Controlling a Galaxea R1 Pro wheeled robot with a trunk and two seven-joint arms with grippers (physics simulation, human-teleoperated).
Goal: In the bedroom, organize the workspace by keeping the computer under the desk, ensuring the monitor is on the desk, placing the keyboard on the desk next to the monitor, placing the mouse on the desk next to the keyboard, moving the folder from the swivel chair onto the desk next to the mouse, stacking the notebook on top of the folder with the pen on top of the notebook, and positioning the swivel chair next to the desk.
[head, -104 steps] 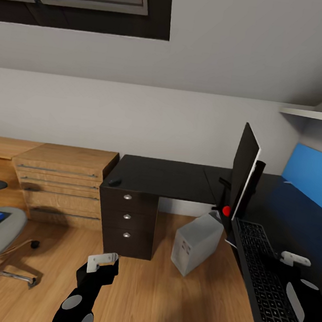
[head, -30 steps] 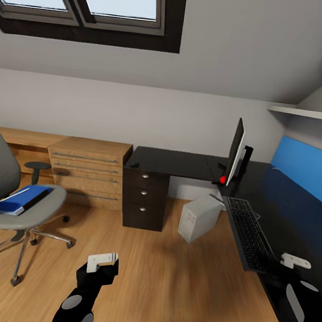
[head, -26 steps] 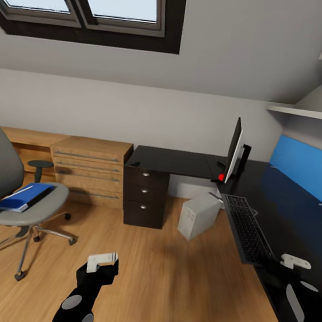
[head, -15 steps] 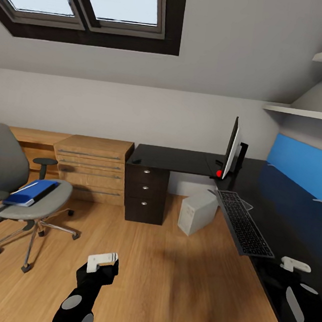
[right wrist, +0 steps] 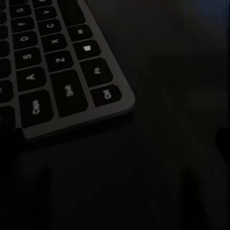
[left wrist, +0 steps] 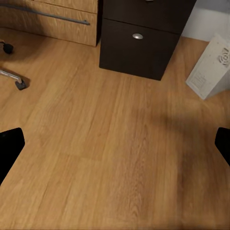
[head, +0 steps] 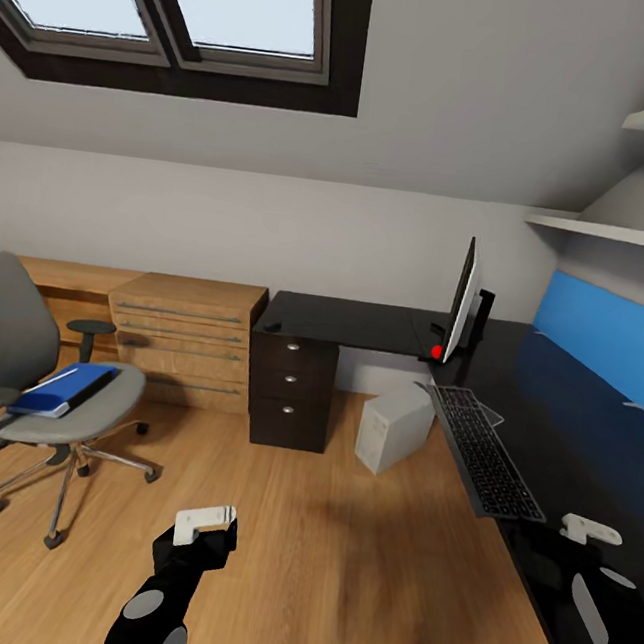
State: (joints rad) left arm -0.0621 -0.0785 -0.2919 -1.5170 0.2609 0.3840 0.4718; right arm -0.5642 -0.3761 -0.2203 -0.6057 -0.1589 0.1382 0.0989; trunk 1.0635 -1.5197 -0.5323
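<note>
The black L-shaped table runs along the back wall and down the right side of the head view. The monitor stands upright on it at the corner, seen nearly edge-on, with a small red thing at its base. The keyboard lies flat on the table in front of the monitor, its long side along the table's edge; in the right wrist view its corner rests on the dark tabletop. The computer stands on the wooden floor, tilted, partly under the table's edge beside the drawer unit. A small dark thing, perhaps the mouse, sits on the table above the drawers; it is too small to tell. The chair stands well apart from the table, at the left, with the blue folder lying on its seat. Behind it is a wooden dresser. The left fingers are spread wide apart over bare floor and hold nothing. The right gripper hangs over the table just past the keyboard's near end; whether its fingers are apart or closed I cannot tell.
</note>
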